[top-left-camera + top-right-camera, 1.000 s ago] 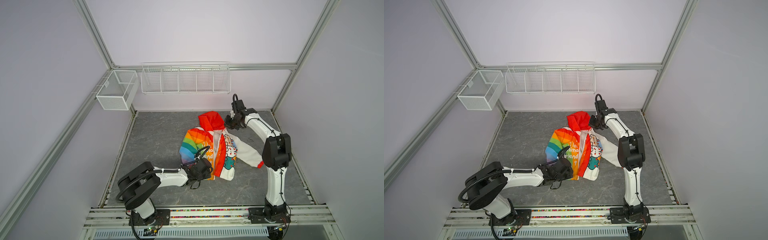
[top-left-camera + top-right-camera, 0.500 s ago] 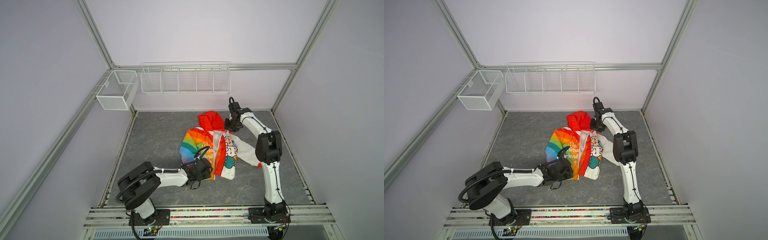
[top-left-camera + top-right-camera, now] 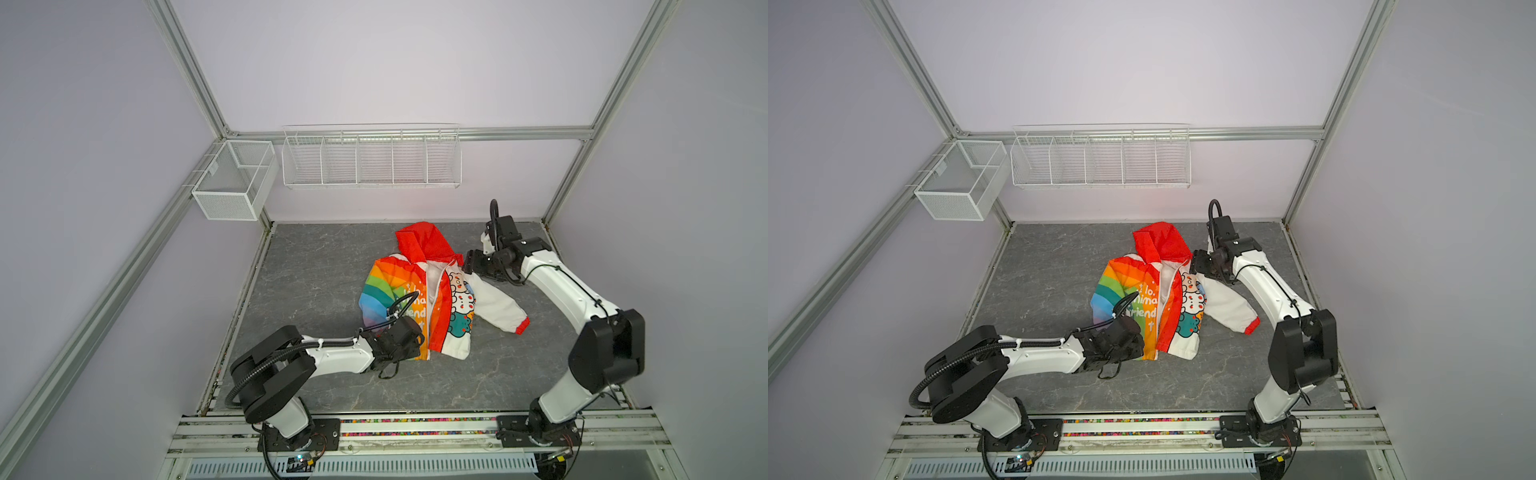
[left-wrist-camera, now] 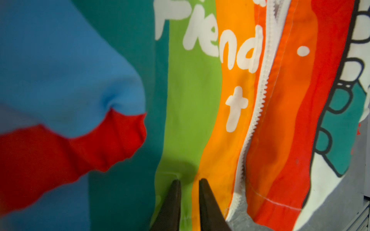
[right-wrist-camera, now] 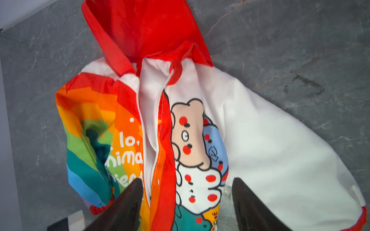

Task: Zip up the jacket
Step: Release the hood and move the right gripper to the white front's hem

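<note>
Grey marbled tabletop under pale lilac walls and aluminium framing. High on the left, a white mesh box hung at the corner, only its own mesh and one divider visible inside. Next along the back wall, a long wire rack of five bays, bare wire showing through each. Lower left, left gripper stretched low across the table to the bottom hem of the jacket, fingers nearly together, green-and-orange hem lying flat between them, not gripped, in the left wrist view. Mid-table, jacket lying front up: red hood toward the back wall, rainbow half left, white cartoon half right, white sleeve with red cuff flung out to the right. Front parted near the collar, white zipper and lining showing. Right of the collar, right gripper spread wide, holding nothing, poised by the shoulder of the white half, contact unclear. Against a second ago: right elbow swung farther right and nearer the front rail, gripper a touch closer to the sleeve; left arm and jacket as before.
</note>
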Tool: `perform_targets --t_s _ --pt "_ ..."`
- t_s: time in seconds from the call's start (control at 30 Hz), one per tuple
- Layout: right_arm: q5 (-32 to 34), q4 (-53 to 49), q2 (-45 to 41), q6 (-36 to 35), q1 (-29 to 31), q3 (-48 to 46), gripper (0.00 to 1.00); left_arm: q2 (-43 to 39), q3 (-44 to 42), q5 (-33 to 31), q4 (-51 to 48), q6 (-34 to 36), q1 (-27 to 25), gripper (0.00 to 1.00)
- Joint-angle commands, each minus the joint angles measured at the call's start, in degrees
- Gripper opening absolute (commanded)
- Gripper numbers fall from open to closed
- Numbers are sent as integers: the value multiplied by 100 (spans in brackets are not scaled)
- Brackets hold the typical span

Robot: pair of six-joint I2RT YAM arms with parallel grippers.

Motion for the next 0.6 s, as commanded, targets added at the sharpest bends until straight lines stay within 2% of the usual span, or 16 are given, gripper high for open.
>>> perform_targets --t_s 0.0,0.1,0.3,0.57 --pt "-119 83 -384 1 239 -959 72 -284 273 -65 -319 201 24 21" --pt "-161 184 -816 108 484 -1684 69 -429 390 -112 -478 327 22 22" --pt "-151 441 -1190 415 813 -2566 65 -377 572 -204 -580 459 43 22" --pt "-346 762 -1152 640 1076 -2943 53 31 671 -101 -396 390 118 20"
